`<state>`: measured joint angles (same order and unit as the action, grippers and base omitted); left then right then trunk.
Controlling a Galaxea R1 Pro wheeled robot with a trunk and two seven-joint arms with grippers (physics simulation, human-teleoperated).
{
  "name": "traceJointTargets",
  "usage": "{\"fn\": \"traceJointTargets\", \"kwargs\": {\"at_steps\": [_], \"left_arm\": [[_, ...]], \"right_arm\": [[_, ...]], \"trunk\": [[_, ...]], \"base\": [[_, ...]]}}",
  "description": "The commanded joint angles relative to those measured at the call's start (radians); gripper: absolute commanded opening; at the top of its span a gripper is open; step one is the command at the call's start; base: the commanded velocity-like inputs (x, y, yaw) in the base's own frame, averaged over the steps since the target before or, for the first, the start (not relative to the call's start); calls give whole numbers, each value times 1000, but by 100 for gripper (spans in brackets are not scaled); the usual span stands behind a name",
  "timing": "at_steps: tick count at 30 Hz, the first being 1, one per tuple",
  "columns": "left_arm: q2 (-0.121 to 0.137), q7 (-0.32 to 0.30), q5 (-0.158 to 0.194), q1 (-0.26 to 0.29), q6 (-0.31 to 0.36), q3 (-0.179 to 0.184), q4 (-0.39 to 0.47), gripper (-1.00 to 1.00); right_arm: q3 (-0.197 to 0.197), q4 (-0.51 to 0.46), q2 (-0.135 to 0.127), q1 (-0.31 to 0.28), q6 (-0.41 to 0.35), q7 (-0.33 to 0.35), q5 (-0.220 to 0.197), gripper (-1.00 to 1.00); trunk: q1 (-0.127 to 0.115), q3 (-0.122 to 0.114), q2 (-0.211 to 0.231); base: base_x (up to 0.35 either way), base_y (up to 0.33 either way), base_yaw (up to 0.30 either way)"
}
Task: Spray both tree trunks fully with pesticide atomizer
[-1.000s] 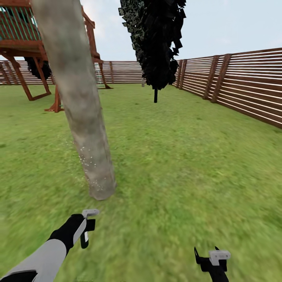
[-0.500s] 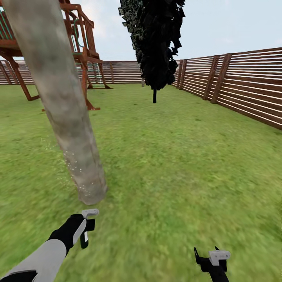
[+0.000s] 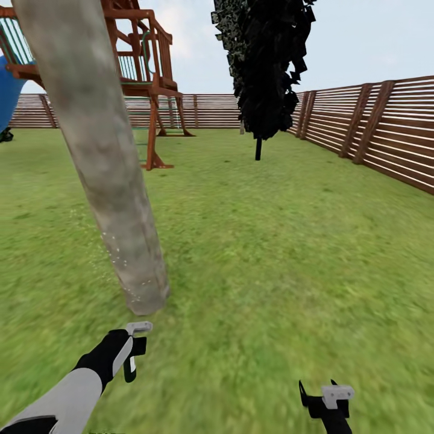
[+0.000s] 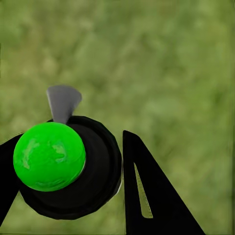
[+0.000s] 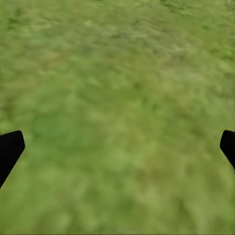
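Note:
A thick mottled grey-brown tree trunk (image 3: 102, 157) leans across the head view's left, its base in the grass just ahead of my left gripper (image 3: 134, 352). Tiny white pesticide specks (image 3: 119, 258) dot its lower part. In the left wrist view, my left gripper (image 4: 73, 196) is shut on the pesticide atomizer (image 4: 83, 191), a black round bottle with a bright green cap and a grey nozzle. My right gripper (image 3: 325, 399) hangs low at the right, open, its dark fingers (image 5: 10, 149) wide apart over bare grass. A second tree (image 3: 265, 66) with a dark blocky crown stands far back by the fence.
A brown slatted fence (image 3: 380, 135) runs along the right and the back. A wooden play tower (image 3: 147, 84) stands behind the trunk, with a blue shape (image 3: 7, 90) at the left edge. Open lawn (image 3: 289, 241) stretches ahead and to the right.
The whole picture has shifted, so the camera has moved: the trunk, play tower and far tree sit differently in view. Both grippers hold the same place and state.

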<state>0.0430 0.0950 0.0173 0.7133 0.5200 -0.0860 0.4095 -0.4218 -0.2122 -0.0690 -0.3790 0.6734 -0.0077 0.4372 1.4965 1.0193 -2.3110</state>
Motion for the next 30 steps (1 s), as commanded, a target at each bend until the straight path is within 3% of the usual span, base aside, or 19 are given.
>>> {"fn": "traceJointTargets", "kwargs": {"at_steps": [1,15,30], "left_arm": [[0,0,0,0,0,0,0,-100],[0,1,0,0,0,0,2,-100],[0,2,0,0,1,0,2,-100]], "right_arm": [[0,0,0,0,0,0,0,100],[0,-1,0,0,0,0,-1,100],[0,-1,0,0,0,0,0,100]], "trunk": [[0,0,0],[0,0,0],[0,0,0]], "base": [[99,-268,276],[81,-271,63],[4,-274,255]]}}
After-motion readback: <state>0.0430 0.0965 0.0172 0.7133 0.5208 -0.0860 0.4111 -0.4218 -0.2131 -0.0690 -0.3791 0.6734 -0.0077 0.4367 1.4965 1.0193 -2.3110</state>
